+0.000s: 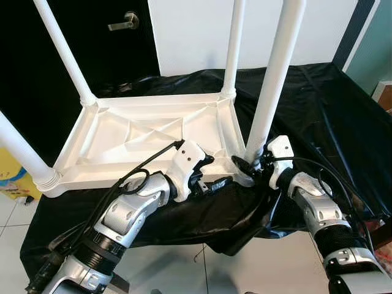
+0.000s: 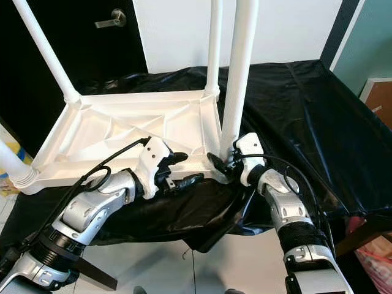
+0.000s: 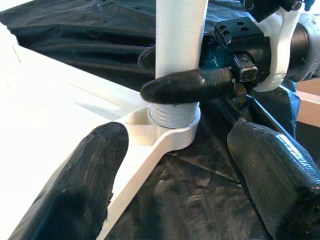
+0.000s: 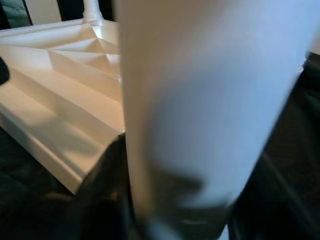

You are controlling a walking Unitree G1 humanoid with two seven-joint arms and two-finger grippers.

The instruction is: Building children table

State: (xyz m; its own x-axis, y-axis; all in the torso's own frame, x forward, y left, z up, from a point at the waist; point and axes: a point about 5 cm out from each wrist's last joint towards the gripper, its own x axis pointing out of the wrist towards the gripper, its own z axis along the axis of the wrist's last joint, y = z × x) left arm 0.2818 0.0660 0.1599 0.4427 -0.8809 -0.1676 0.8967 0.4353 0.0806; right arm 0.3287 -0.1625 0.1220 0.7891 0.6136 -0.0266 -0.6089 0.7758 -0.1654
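Left gripper (image 1: 211, 174) sits nearest me, at the desk's front edge, fingers spread and holding nothing, tips just beside the near long edge of the upside-down tabletop (image 1: 147, 138). That tabletop lies underside-up on the black sheet (image 1: 294, 98) covering the desk.

Legs, left to right: front-left leg (image 1: 21, 153) is seated in its corner socket, threaded collar showing. Back-left leg (image 1: 61, 46) is up in its socket. Back-right leg (image 1: 234, 43) is up too. Front-right leg (image 1: 275, 73) stands in the front-right corner socket (image 3: 172, 131); in the left wrist view I see exposed thread between leg and socket, so I judge it not fully screwed home.

Right gripper (image 1: 254, 164) is pinching that front-right leg just above the thread, one finger (image 3: 185, 86) wrapped across its front. The right wrist view is mostly the leg, blurred.

Progress as I read it: all four legs are in place, three look done, and the fourth needs final turns. After that, flipping the table upright is what's left. I can't confirm tightness of the other three from here.
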